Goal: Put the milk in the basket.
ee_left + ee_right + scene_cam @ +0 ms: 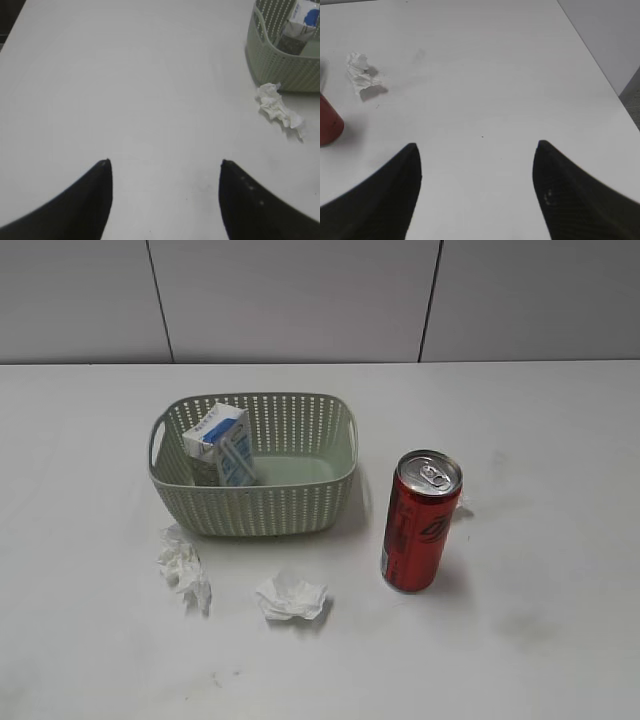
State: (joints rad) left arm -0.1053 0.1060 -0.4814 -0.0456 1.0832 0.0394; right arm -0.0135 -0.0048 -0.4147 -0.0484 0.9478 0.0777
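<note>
The white and blue milk carton [221, 445] leans tilted inside the pale green perforated basket [300, 502], against its left side. It also shows in the left wrist view [300, 19], inside the basket [280, 65] at the top right. Neither gripper shows in the exterior view. My left gripper [165, 162] is open and empty over bare table, well to the left of the basket. My right gripper [476, 145] is open and empty over bare table to the right of the can.
A red drink can [419, 521] stands upright right of the basket; its edge shows in the right wrist view [329, 124]. Crumpled tissues lie in front of the basket [184, 567] [291, 597] and behind the can [364, 75]. The table's right edge [600, 75] is near.
</note>
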